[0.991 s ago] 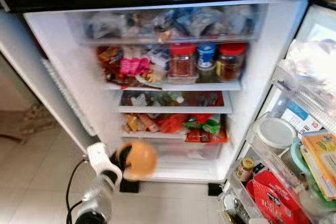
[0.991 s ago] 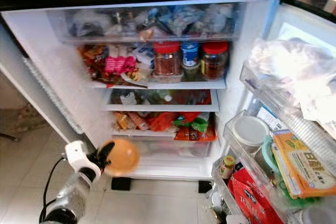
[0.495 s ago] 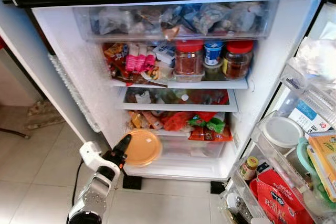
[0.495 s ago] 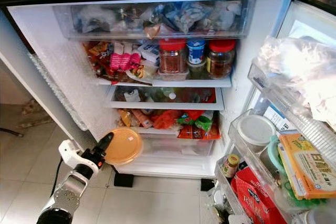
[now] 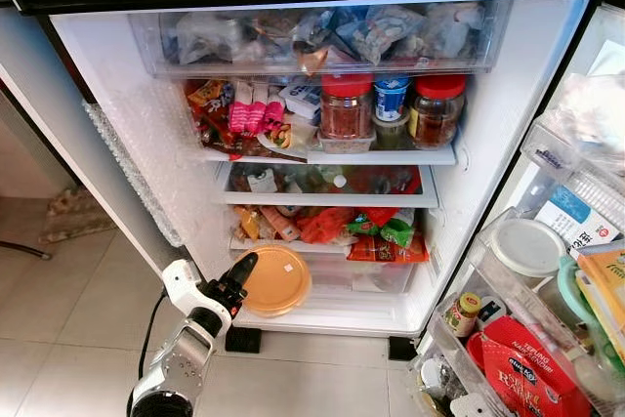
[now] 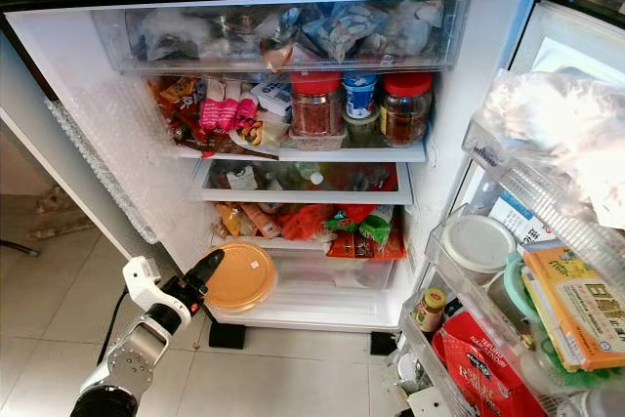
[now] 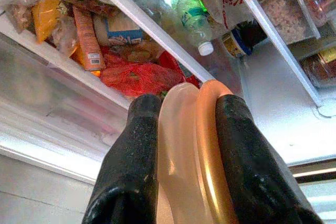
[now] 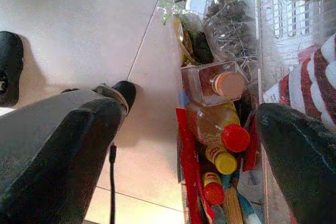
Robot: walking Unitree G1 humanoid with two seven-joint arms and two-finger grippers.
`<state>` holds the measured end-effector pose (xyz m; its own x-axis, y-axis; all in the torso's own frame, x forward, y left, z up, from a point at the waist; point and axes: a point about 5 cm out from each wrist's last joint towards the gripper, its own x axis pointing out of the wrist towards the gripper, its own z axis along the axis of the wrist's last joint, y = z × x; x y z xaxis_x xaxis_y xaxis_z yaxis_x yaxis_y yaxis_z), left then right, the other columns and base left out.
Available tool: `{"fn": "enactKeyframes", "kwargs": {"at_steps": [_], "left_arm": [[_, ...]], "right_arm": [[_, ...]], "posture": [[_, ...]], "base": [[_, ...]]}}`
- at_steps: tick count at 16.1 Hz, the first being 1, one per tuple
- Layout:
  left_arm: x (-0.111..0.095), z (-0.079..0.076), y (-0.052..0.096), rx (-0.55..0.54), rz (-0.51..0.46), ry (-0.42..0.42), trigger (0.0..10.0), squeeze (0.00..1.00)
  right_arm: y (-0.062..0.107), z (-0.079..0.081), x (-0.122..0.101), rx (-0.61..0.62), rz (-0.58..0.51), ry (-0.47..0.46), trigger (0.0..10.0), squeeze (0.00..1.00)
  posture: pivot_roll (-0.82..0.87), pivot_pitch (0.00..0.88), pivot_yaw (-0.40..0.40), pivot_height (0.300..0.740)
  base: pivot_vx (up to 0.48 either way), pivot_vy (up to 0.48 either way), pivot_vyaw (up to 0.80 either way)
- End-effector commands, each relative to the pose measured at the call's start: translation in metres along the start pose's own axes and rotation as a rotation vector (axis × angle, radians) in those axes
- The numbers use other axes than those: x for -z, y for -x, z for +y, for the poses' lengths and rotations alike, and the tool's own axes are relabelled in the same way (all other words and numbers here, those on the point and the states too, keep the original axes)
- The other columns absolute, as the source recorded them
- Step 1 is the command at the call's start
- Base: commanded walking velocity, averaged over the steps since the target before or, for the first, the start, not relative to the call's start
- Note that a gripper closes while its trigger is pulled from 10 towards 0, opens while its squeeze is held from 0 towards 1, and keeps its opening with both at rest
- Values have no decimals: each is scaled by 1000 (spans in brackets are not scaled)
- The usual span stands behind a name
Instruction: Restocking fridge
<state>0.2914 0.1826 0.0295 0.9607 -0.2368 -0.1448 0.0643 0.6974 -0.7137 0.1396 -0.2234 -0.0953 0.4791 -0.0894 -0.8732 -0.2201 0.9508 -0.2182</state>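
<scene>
**Pale tiles, bright light**

Pale square floor tiles [image 5: 59, 319] with thin grout lines lie lit evenly and bright. A patterned rug [image 5: 68, 217] rests on them at the left, beside a plain beige wall [image 5: 15, 168].

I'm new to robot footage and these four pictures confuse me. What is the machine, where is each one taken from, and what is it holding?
This is a walking humanoid robot standing before an open fridge. The two wide pictures come from the two eyes of a camera on its head, so they show one scene: shelves crowded with food packets and red-lidded jars, and door racks of bottles and boxes on the robot's right. The silver arm low down is its left arm. Its left gripper, two long black fingers, is shut on a flat round orange container, held at the fridge's lowest level. The close-up of that container comes from that arm's wrist camera. The last picture is from the right wrist: the right gripper, open, hangs above bottles and floor tiles.
</scene>
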Motion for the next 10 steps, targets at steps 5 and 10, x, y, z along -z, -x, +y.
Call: {"fn": "enactKeyframes", "kwargs": {"at_steps": [5, 10], "left_arm": [[-17, -10, -7, 24, -47, -67, 10000, 0], [-19, -15, -11, 14, -67, -94, 10000, 0]], "right_arm": [[0, 2, 3, -2, 0, -33, 10000, 0], [1, 2, 1, 3, -29, -66, 10000, 0]], "posture": [[-42, 22, 61, 685], [-41, 25, 59, 660]], "base": [[0, 0, 0], [0, 0, 0]]}}
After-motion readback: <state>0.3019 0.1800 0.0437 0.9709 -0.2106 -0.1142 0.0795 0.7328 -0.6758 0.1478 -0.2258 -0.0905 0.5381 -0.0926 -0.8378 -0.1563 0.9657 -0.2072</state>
